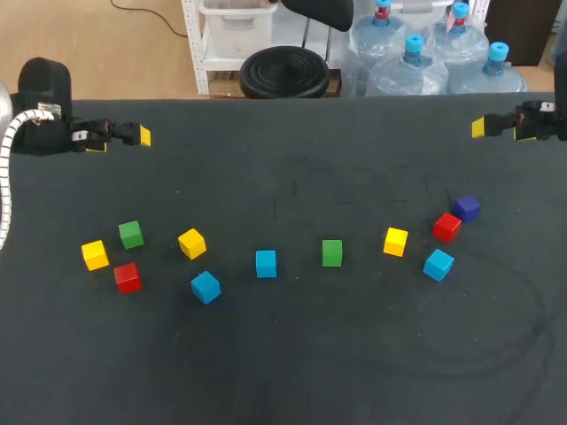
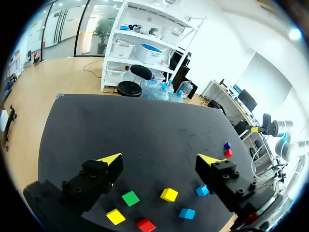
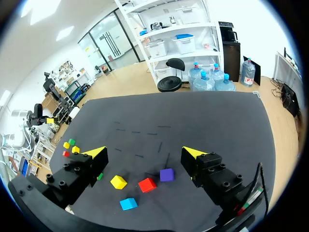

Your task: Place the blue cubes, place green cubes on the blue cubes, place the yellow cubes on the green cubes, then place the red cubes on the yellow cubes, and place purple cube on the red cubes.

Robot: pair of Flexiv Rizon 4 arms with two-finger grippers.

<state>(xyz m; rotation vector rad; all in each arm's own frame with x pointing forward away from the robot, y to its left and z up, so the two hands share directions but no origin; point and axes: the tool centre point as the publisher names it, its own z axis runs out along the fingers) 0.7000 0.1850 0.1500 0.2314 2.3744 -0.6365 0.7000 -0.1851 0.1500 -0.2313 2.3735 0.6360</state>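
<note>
Small cubes lie in a loose row across the black table [image 1: 283,354]. At the left sit a yellow cube [image 1: 95,255], green [image 1: 131,234], red [image 1: 128,277], yellow [image 1: 191,243] and blue [image 1: 205,287]. In the middle are a blue cube [image 1: 266,263] and a green one [image 1: 331,252]. To the right lie yellow [image 1: 395,241], blue [image 1: 438,264], red [image 1: 446,227] and purple [image 1: 466,208]. My left gripper [image 1: 124,137] [image 2: 161,159] hangs open at the far left edge, holding nothing. Open and likewise holding nothing, my right gripper [image 1: 485,127] [image 3: 145,153] is at the far right edge.
Faint chalk marks cross the table's far middle. The cubes lie apart, except the red and purple ones at the right, which almost touch. Bare cloth lies in front of the row and between it and both grippers.
</note>
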